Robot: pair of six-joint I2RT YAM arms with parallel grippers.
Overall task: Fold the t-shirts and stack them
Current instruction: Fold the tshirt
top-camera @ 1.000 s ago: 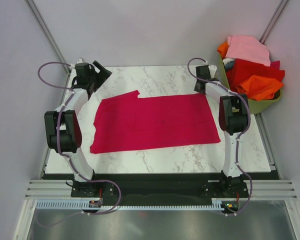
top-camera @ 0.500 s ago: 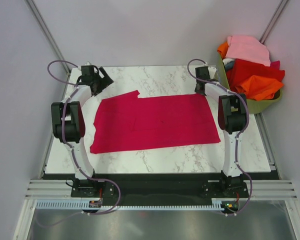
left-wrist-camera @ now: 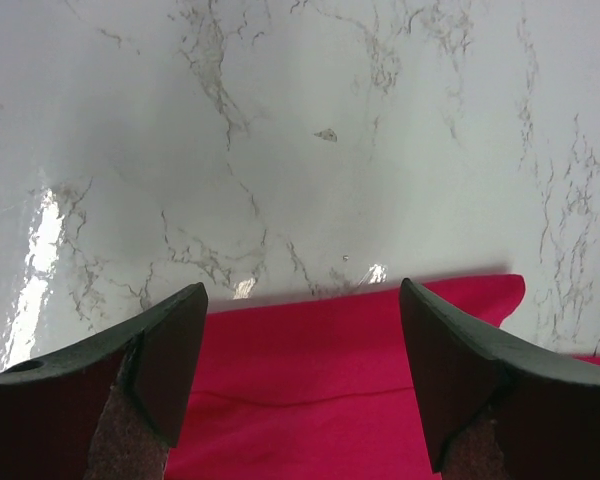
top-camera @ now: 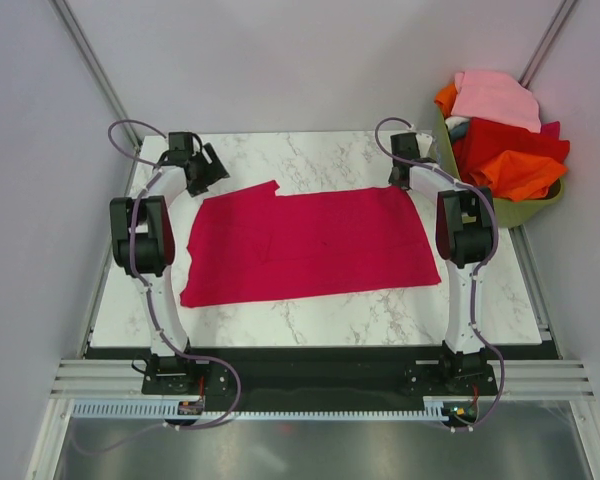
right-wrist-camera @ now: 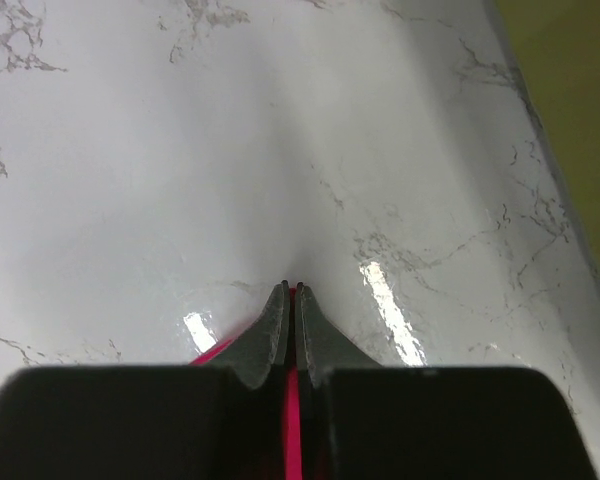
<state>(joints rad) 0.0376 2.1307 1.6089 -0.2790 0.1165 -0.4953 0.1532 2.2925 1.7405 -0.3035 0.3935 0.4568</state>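
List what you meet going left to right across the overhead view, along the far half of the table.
left gripper → red t-shirt → right gripper → green basket

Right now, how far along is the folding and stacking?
Done: crimson t-shirt spread flat on the table. In hand: right claw pinches its far-right corner; left claw hangs open over the far-left edge. Left: folding it, plus the other tees piled in the basket.
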